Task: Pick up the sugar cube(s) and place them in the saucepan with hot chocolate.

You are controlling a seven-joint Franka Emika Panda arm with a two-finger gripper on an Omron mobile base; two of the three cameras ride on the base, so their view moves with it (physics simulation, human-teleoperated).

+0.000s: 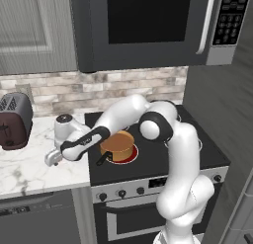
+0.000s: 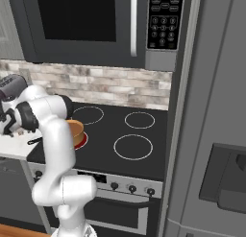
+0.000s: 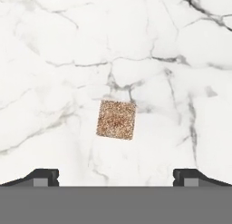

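One tan-brown sugar cube (image 3: 116, 119) lies on the white marble counter (image 3: 54, 46), a little ahead of my gripper (image 3: 118, 177). The gripper is open, its two dark fingertips (image 3: 43, 176) stand wide apart, and nothing is between them. From the left base camera, the gripper (image 1: 51, 159) hangs low over the counter (image 1: 29, 169), just left of the stove. The orange-copper saucepan (image 1: 118, 145) with its short black handle sits on the stove's front left burner, to the right of the gripper. My arm hides part of the saucepan (image 2: 77, 130) in the right base view.
A dark red toaster (image 1: 15, 120) stands at the back left of the counter. The black cooktop (image 2: 134, 135) has bare burners to the right of the saucepan. A microwave (image 1: 148, 20) hangs above the stove. A tall grey fridge (image 2: 216, 135) flanks the stove's right side.
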